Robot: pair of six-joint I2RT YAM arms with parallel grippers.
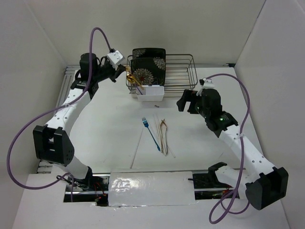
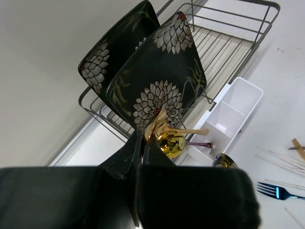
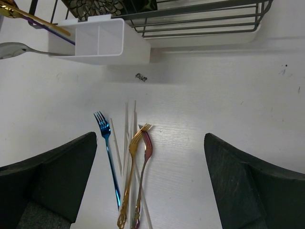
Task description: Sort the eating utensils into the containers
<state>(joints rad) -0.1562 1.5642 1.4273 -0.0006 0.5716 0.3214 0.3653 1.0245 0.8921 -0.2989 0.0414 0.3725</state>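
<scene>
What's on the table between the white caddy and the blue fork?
Almost nothing: in the right wrist view, only a small dark scrap lies on the bare table between the white caddy and the blue fork, close to the caddy.

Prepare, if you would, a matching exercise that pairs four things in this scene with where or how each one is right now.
Things:
1. blue fork
2. gold spoon
3. plates
4. right gripper

Places or states:
A. standing on edge in the wire rack
B. open, holding nothing
C. lying flat on the table
D. pinched in the left gripper

Pairs: 1-C, 2-D, 3-A, 4-B
</scene>
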